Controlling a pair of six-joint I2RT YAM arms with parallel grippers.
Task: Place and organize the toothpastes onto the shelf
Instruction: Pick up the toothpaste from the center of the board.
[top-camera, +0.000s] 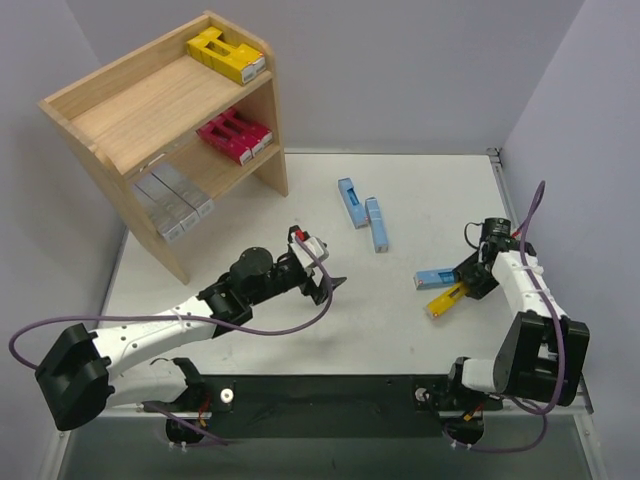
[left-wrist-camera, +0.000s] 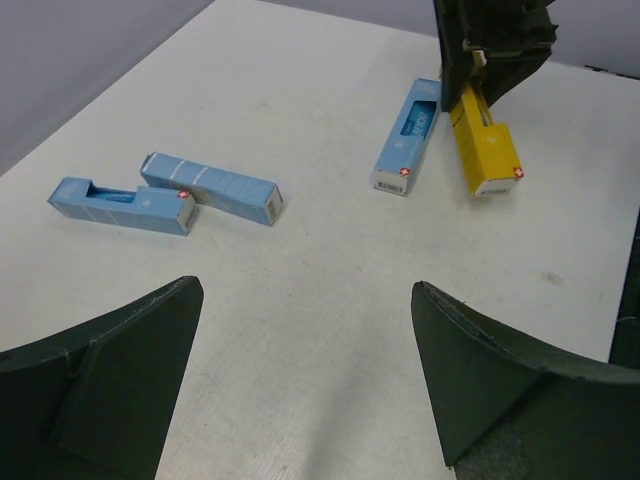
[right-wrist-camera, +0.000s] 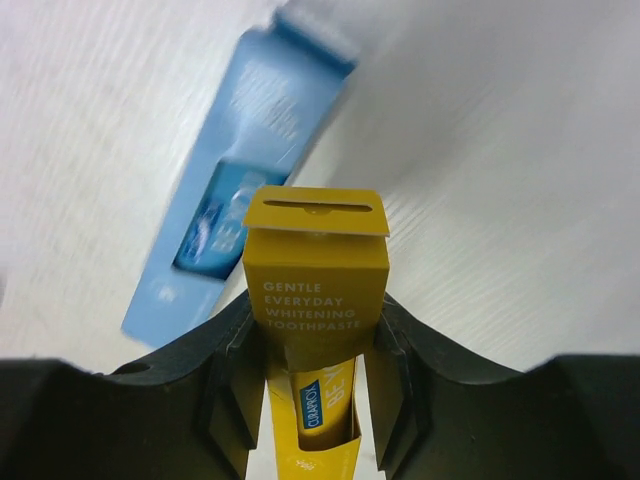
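White tabletop (top-camera: 390, 335) between plain pale-grey walls (top-camera: 400, 70), perhaps faintly lilac, under soft even light.

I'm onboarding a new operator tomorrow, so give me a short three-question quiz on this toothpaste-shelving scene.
1. True or false: the left gripper is holding a carton.
2. How many light blue cartons lie on the table?
3. What is the right gripper clamped on: A a silver carton, B a yellow carton, C a magenta carton?

Key:
1. False. It is open and empty.
2. Three: two mid-table, one beside the right gripper.
3. B, the yellow carton.
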